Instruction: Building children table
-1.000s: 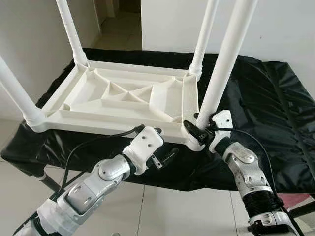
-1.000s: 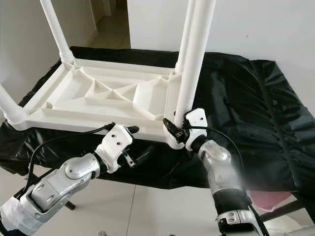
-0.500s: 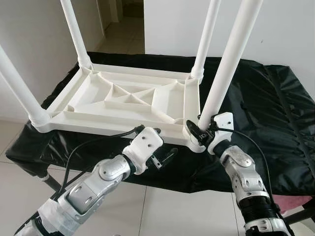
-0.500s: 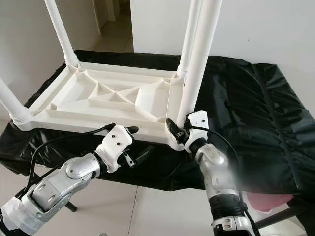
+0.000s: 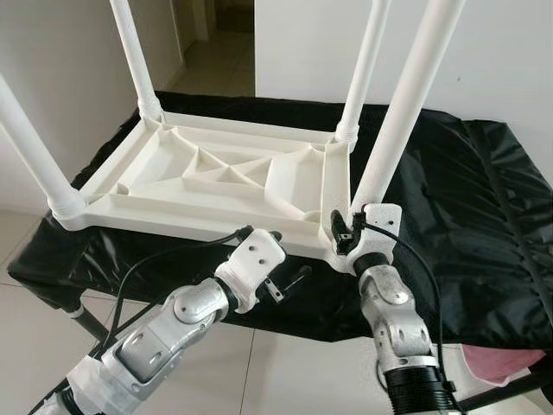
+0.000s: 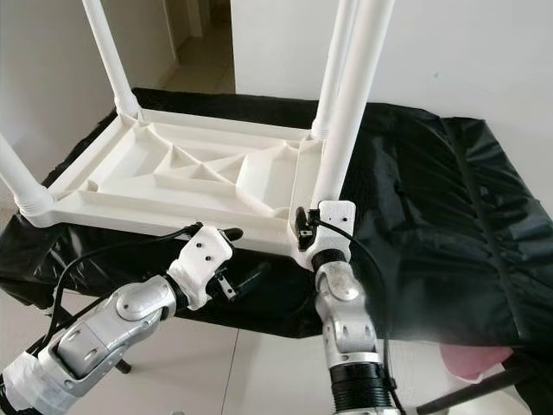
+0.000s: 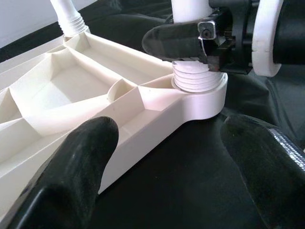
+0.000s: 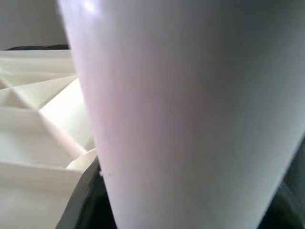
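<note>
An upside-down white children's table (image 5: pixel 216 177) lies on a black cloth (image 5: pixel 467 199), its legs pointing up. My right gripper (image 5: pixel 350 233) is shut on the near right leg (image 5: pixel 406 104), just above the corner socket. In the left wrist view that leg's threaded end (image 7: pixel 193 76) sits in the socket, with the right gripper (image 7: pixel 209 38) clamped above it. The right wrist view looks at the leg (image 8: pixel 190 119) from very close. My left gripper (image 5: pixel 289 281) hangs open, just below the table's front edge and left of that corner. Its two fingers (image 7: pixel 76 171) are spread apart and hold nothing.
Three more legs stand in the other corners: near left (image 5: pixel 30 147), far left (image 5: pixel 134 52) and far right (image 5: pixel 367 60). The cloth drapes over a low stand with tiled floor in front. A pink object (image 5: pixel 518 363) lies at the lower right. A doorway opens behind.
My right gripper has turned around the leg's base, and its forearm has swung left to stand below the corner. The left arm has hardly moved. The camera has shifted slightly.
</note>
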Controlling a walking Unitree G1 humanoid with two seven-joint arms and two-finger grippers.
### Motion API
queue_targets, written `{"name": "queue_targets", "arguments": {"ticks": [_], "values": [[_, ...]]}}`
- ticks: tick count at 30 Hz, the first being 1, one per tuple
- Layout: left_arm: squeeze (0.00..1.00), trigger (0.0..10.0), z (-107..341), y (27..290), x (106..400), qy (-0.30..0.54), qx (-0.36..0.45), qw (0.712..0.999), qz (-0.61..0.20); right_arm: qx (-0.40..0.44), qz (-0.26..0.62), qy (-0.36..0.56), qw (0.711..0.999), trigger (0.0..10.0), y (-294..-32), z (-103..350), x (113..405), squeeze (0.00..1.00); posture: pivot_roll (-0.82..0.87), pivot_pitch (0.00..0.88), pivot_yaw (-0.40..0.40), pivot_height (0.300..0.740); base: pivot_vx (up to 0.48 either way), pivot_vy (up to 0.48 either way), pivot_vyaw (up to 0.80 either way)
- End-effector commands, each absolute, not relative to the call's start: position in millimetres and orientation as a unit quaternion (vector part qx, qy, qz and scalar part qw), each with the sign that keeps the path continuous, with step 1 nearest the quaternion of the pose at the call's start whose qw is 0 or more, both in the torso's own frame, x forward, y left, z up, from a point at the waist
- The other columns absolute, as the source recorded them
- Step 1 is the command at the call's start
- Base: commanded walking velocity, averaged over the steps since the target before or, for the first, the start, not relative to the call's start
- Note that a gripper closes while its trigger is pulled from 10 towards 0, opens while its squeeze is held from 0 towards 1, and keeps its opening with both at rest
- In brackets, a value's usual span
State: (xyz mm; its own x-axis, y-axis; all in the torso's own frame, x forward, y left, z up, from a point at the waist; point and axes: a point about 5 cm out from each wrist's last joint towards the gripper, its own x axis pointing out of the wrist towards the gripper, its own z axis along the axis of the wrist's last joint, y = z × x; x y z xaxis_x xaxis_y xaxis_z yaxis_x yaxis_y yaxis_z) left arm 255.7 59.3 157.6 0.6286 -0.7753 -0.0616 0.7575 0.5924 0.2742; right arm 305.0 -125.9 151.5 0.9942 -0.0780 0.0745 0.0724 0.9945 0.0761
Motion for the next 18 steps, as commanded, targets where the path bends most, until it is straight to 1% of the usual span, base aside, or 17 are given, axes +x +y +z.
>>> {"name": "queue_targets", "arguments": {"ticks": [1,4,10,11,13,14,18], "values": [[0.00,10.0,154,53,245,-0.021,0.145,0.844,-0.515,0.073,-0.066,-0.007,0.995,10.0,-127,142,300,0.00,0.00,0.060,-0.011,0.740,0.000,0.000,0.00],[0.00,10.0,152,55,243,-0.018,0.145,0.844,-0.517,0.076,-0.043,-0.011,0.996,10.0,-119,144,297,0.00,-0.01,0.060,-0.010,0.740,0.000,0.000,0.00],[0.00,10.0,152,56,244,-0.017,0.146,0.843,-0.518,0.055,-0.045,-0.017,0.997,10.0,-123,148,295,0.00,-0.02,0.068,-0.012,0.740,0.000,0.000,0.00],[0.00,10.0,152,56,244,-0.017,0.147,0.842,-0.518,0.050,-0.045,-0.019,0.998,10.0,-125,148,294,0.40,-0.02,0.069,-0.011,0.740,0.000,0.000,0.00],[0.00,10.0,152,55,244,-0.017,0.147,0.842,-0.518,0.046,-0.045,-0.021,0.998,10.0,-127,148,293,0.40,-0.02,0.069,-0.011,0.740,0.000,0.000,0.00],[0.00,10.0,152,55,244,-0.017,0.146,0.842,-0.519,0.045,-0.045,-0.020,0.998,10.0,-128,148,292,1.00,-0.02,0.073,-0.010,0.740,0.000,0.000,0.00],[0.00,10.0,152,55,244,-0.017,0.146,0.842,-0.520,0.042,-0.042,-0.023,0.998,10.0,-133,147,290,1.00,-0.03,0.079,-0.006,0.740,0.000,0.000,0.00]]}}
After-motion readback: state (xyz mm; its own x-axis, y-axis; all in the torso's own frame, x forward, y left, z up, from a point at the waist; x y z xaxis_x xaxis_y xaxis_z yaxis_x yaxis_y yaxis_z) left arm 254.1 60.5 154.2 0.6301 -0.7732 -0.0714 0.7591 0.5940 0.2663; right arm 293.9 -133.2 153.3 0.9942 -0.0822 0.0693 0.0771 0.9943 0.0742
